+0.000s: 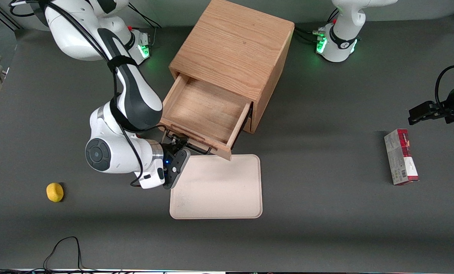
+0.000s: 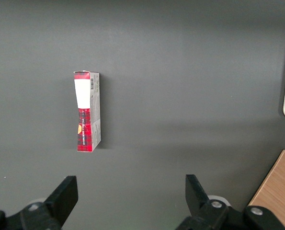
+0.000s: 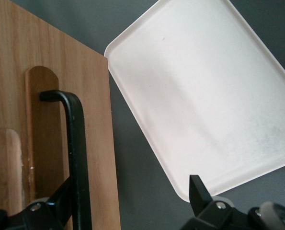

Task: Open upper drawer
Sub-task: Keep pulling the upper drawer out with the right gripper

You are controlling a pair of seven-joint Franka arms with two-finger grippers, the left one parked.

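Observation:
The upper drawer [image 1: 206,110] of the oak cabinet [image 1: 234,45] stands pulled out, and its shallow wooden inside is bare. Its black wire handle [image 1: 191,147] runs along the drawer front, nearer the front camera. My right gripper [image 1: 178,147] is at that handle, at the end toward the working arm. In the right wrist view the gripper [image 3: 128,191] is open. The handle [image 3: 77,158] lies between the fingers, close against one black finger [image 3: 56,203], and the other finger [image 3: 197,191] stands well apart over the table. The lower drawer is hidden under the upper one.
A white tray [image 1: 215,186] lies on the table just nearer the front camera than the drawer front, and shows in the right wrist view [image 3: 204,96]. A yellow lump [image 1: 54,191] lies toward the working arm's end. A red box [image 1: 400,156] lies toward the parked arm's end.

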